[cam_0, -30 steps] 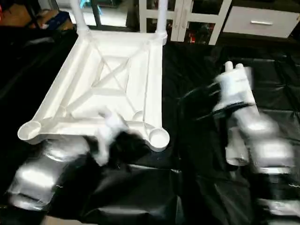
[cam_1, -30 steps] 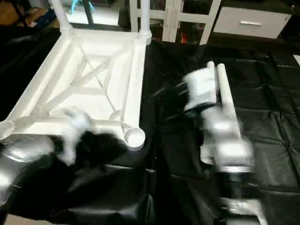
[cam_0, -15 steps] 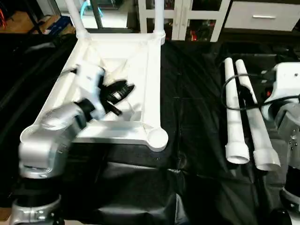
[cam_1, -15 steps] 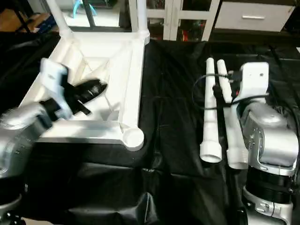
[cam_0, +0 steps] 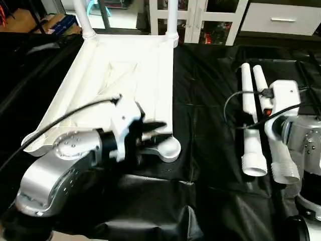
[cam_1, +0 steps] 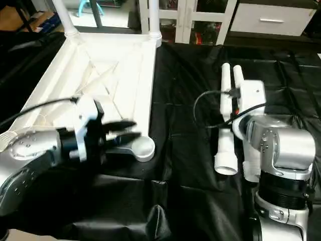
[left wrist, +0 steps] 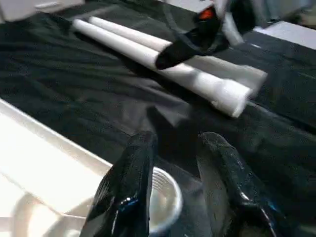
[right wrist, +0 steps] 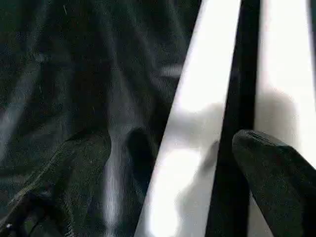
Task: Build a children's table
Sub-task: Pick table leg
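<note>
Two white tube legs stand socketed in the upturned white plastic ribbed children's table (cam_0: pixel 125 65); two loose white tube legs (cam_0: pixel 256 120) remain. My left tool (left wrist: pixel 173 143) hovers spread over the near empty corner socket (cam_0: pixel 170 147); my right tool (right wrist: pixel 168 148) is spread astride one loose leg.

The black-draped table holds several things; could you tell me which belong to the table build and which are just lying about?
Job: tabletop, underside up; two fitted legs; two loose legs; near corner socket.
Lying about: black cloth; white cabinet behind.

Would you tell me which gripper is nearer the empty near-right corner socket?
Left. The left gripper hovers at the corner socket; the right gripper is over the loose legs.
</note>
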Available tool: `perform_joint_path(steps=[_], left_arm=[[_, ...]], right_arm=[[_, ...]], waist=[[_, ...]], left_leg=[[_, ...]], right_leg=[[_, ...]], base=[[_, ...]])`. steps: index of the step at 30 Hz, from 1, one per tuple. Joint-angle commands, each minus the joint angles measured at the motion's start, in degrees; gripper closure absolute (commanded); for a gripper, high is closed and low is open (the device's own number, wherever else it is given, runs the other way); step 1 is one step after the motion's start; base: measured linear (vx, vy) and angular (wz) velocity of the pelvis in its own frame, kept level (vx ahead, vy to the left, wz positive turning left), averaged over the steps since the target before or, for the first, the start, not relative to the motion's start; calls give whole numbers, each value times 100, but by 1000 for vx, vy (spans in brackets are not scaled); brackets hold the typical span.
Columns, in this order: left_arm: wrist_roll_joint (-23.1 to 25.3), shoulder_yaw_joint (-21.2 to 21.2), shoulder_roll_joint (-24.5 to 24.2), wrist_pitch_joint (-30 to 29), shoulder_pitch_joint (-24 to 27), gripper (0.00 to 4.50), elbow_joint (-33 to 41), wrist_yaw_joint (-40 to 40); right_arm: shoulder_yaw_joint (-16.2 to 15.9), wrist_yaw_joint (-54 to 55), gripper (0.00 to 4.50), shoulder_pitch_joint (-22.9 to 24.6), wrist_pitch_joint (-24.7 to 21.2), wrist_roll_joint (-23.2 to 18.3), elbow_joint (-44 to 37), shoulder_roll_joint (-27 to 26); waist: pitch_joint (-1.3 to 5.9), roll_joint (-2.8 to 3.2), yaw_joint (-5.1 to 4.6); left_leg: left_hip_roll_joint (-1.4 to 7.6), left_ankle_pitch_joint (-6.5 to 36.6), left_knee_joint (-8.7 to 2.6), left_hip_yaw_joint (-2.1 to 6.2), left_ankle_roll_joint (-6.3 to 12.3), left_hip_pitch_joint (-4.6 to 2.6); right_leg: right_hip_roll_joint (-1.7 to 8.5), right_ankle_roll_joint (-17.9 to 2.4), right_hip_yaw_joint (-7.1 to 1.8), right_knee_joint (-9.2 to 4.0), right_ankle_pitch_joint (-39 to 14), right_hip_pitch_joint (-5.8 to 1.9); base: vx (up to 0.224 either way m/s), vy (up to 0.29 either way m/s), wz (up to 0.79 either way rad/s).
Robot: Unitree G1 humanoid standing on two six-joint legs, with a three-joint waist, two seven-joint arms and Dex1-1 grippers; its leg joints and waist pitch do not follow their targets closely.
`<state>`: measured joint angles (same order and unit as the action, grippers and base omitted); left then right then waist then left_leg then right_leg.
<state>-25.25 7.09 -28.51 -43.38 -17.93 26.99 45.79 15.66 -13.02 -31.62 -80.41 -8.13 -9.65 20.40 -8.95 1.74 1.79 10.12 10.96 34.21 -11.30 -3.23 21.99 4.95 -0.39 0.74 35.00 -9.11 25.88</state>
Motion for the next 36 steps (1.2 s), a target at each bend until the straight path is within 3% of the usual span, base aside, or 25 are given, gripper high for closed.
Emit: perform_joint_path(steps=[1,2,10,19,23,25,26,30,31,34,36], left_arm=[[-104,35,-95,-104,27,290,197,100],[-118,26,-118,-115,14,290,215,106],[-153,-16,-216,-113,-63,290,214,82],[-172,4,-309,-119,-78,288,219,75],[-170,7,-352,-85,-88,288,207,78],[-167,8,-359,-78,-88,288,205,78],[-166,7,-365,-68,-90,288,202,74],[-141,-21,-358,2,-95,288,159,37],[-117,-38,-340,49,-101,288,136,6],[-95,-84,-286,111,-121,288,91,-63],[-134,-132,-231,106,-148,288,69,-113]], right_arm=[[10,20,8,30,-235,56,159,-12],[32,68,8,39,-279,47,235,-17],[223,106,8,85,-370,-64,657,-125],[317,15,81,152,-425,-200,858,-143],[486,7,125,107,-372,-238,983,-209],[513,8,125,96,-358,-237,1004,-213],[553,14,154,81,-341,-244,1021,-221],[677,65,172,17,-264,-245,1053,-214],[704,73,196,9,-254,-251,1059,-202],[775,104,206,15,-207,-249,1032,-196],[853,109,240,35,-196,-253,987,-206]], waist=[[455,-102,-6],[461,-149,-13],[476,-142,8],[479,-167,22],[492,-171,30],[493,-173,29],[497,-173,30],[500,-177,33],[503,-177,33],[502,-181,36],[506,-179,33]], left_leg=[[131,326,-392,51,90,-121],[128,252,-388,44,67,-114],[118,163,-374,39,89,-111],[123,193,-375,42,69,-112],[120,153,-369,42,86,-113],[119,154,-369,40,87,-114],[121,143,-368,42,84,-114],[122,184,-369,40,78,-113],[121,180,-367,41,79,-116],[121,191,-366,43,86,-112],[121,189,-364,41,83,-112]], right_leg=[[135,-1102,-168,-350,-1002,-353],[124,-1133,-167,-338,-834,-368],[132,-1217,-174,-301,-569,-387],[134,-1197,-173,-301,-646,-390],[130,-1222,-169,-290,-549,-394],[128,-1227,-169,-291,-544,-393],[128,-1236,-168,-286,-518,-395],[131,-1248,-167,-289,-546,-398],[129,-1251,-167,-287,-539,-398],[128,-1254,-164,-290,-550,-402],[129,-1255,-165,-290,-552,-403]], base=[[0,0,0],[0,0,0],[0,0,0],[0,0,0],[0,0,0],[0,0,0],[0,0,0],[0,0,0],[0,0,0],[0,0,0],[0,0,0]])
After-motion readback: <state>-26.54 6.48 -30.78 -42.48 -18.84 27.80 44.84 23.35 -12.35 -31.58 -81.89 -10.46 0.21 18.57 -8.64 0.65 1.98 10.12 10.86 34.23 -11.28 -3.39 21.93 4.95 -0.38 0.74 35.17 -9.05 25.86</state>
